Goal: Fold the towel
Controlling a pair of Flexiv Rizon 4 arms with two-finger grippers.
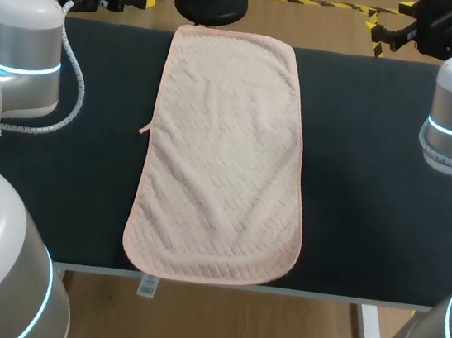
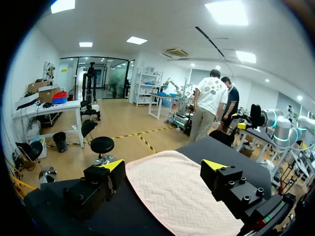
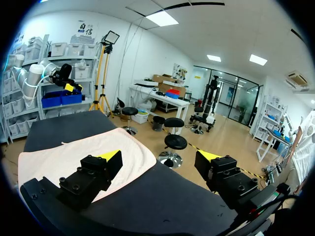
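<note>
A pale pink towel (image 1: 223, 160) lies flat and lengthwise down the middle of the dark table (image 1: 372, 197), its near end hanging slightly over the front edge. My left gripper (image 2: 165, 169) is open above the table's left side, and the towel (image 2: 177, 191) stretches out between and ahead of its fingers without touching them. My right gripper (image 3: 157, 162) is open too, high over the right side, with the towel (image 3: 83, 157) beside and beyond its one finger. In the head view the arms' silver links and black grippers show at both sides.
A small white tag (image 1: 147, 285) hangs from the towel's near left corner. A short loop (image 1: 144, 130) sticks out from the towel's left edge. Bare dark table lies on both sides of the towel.
</note>
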